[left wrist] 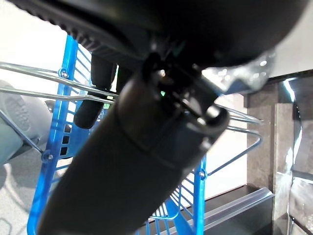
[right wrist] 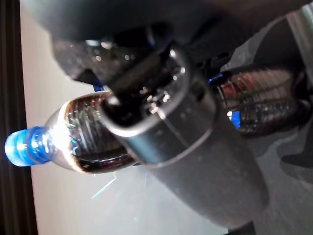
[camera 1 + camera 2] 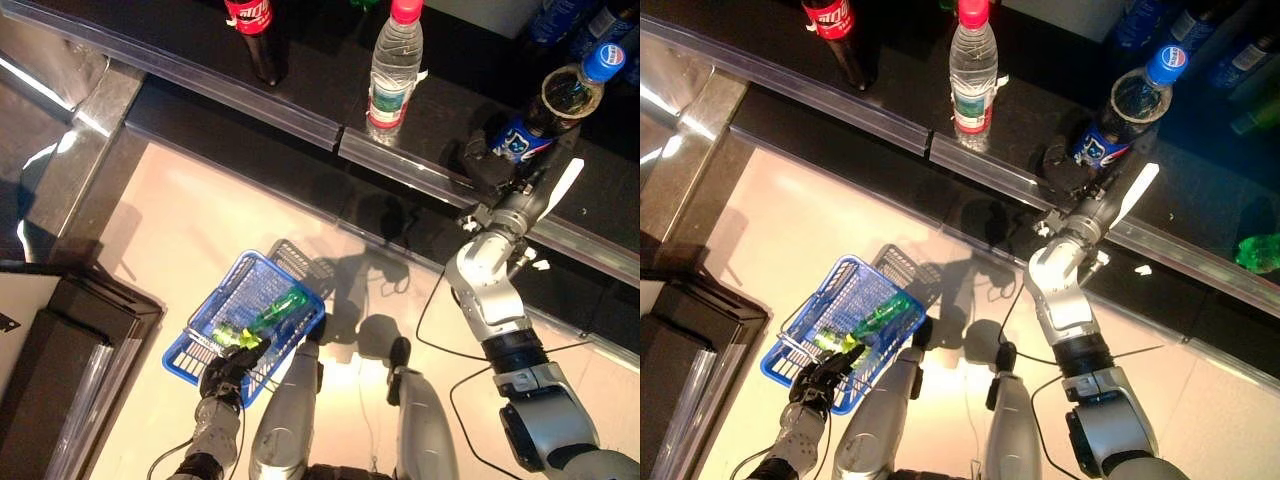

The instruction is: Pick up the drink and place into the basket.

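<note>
The drink is a dark cola bottle (image 3: 553, 108) with a blue cap, standing on the black shelf at the upper right. My right hand (image 3: 492, 158) reaches onto the shelf and its fingers and thumb are open round the bottle's lower body. The right wrist view shows the thumb (image 2: 161, 117) across the bottle (image 2: 73, 137). A blue wire basket (image 3: 205, 306) hangs low at the left, over the pale floor. My left hand (image 3: 228, 370) is shut on the basket's handle (image 1: 234, 147). A green bottle (image 3: 281, 305) lies inside the basket.
A water bottle (image 3: 395, 65) with a pink cap and a red-labelled cola bottle (image 3: 256, 30) stand on the same shelf. More blue bottles (image 3: 562, 20) sit behind the drink. A green bottle (image 3: 1260, 250) lies at the far right. A metal rail (image 3: 300, 128) edges the shelf. A dark cabinet (image 3: 60, 370) stands at lower left.
</note>
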You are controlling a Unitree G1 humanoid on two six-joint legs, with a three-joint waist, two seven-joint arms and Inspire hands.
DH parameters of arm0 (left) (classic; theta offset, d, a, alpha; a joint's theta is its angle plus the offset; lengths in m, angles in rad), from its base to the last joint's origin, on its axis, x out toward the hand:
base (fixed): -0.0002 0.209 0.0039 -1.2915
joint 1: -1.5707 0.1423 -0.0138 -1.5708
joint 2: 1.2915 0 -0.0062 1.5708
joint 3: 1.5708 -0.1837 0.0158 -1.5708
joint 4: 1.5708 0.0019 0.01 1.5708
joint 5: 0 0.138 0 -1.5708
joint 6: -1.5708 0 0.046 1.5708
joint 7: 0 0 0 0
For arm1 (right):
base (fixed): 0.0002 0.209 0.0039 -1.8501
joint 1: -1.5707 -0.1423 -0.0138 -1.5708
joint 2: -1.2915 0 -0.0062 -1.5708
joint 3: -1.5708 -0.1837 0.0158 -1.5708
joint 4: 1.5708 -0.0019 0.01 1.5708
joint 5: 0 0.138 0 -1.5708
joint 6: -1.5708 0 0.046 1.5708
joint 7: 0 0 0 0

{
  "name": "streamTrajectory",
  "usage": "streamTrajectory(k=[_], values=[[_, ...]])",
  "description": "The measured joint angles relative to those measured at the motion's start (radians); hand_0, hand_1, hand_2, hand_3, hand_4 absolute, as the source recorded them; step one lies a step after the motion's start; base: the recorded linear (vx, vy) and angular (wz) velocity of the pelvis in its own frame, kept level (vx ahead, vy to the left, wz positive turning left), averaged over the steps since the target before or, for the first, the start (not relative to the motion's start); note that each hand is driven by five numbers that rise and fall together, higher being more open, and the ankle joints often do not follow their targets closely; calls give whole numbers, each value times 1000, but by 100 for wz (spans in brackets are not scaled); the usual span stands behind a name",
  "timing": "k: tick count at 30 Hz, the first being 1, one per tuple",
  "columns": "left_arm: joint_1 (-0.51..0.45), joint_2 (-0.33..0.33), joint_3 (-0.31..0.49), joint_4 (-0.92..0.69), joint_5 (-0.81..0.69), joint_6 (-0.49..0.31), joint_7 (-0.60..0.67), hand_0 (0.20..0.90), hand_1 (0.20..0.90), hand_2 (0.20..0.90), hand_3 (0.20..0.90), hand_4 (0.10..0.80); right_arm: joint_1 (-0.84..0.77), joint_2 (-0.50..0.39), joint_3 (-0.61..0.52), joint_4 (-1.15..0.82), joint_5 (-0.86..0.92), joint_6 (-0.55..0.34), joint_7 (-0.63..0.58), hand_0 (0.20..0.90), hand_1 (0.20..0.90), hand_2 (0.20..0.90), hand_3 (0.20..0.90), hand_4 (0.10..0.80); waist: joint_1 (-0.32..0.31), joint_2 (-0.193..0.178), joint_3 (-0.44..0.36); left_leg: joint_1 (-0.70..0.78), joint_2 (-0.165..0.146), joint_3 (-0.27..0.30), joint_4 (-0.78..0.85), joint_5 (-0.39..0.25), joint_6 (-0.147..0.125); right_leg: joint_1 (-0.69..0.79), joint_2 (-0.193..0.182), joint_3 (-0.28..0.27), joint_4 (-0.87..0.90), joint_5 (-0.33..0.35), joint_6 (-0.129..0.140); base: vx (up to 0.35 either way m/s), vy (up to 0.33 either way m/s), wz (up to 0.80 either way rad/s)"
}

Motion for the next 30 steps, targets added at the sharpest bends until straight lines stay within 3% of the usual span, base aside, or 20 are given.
streamTrajectory(k=[10,11,12,14,30], values=[[-23,4,-4,-2,0,14,-1,300,300,300,200,100,-53,-66,-1,116,43,1,-14,900,900,900,900,800,19,2,1,-29,-7,-21,12,2,-1,-20,-6,-20,15,-8,-1,5,7,5],[-23,4,-4,-3,0,17,-2,300,300,300,200,100,-61,-72,-1,131,44,1,-19,865,865,865,859,759,23,2,1,-29,-8,-21,13,2,-1,-20,-7,-20,17,-10,0,0,0,0],[-23,4,-4,-4,-1,20,-2,300,300,300,200,100,-68,-73,-4,138,46,1,-21,815,815,815,801,701,25,2,1,-29,-9,-22,13,2,-1,-22,-9,-20,21,-12,0,1,29,3],[-23,4,-4,-4,-4,22,-2,300,300,300,200,100,-83,-73,-7,146,51,1,-24,300,300,300,200,100,26,2,1,-32,-12,-22,14,2,-1,-29,-12,-20,26,-16,0,-3,32,3],[-25,30,-40,-27,-11,38,-3,300,300,300,200,100,-191,-120,-7,295,72,-6,-32,300,300,300,200,100,52,2,1,-62,-18,-31,33,4,0,-50,-14,-27,42,-15,2,-1,-1,1]])
